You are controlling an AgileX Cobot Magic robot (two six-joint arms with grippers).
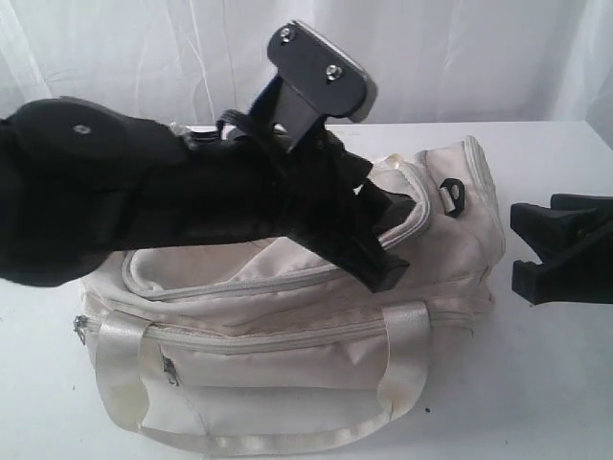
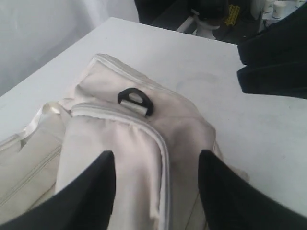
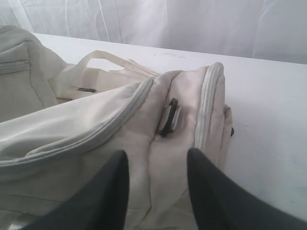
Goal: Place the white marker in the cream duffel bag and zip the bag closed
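Left pincer (image 2: 157, 154) noted part open and empty, the end of the cream duffel bag (image 1: 287, 355) just beneath it, right pincer (image 3: 157, 151) parted and empty beside that end; white marker not seen anywhere, so the bag might be zipped without it.

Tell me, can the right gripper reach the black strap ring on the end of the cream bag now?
Probably yes. The right gripper is open and points at the black strap ring on the cream duffel bag; nothing stands between them.
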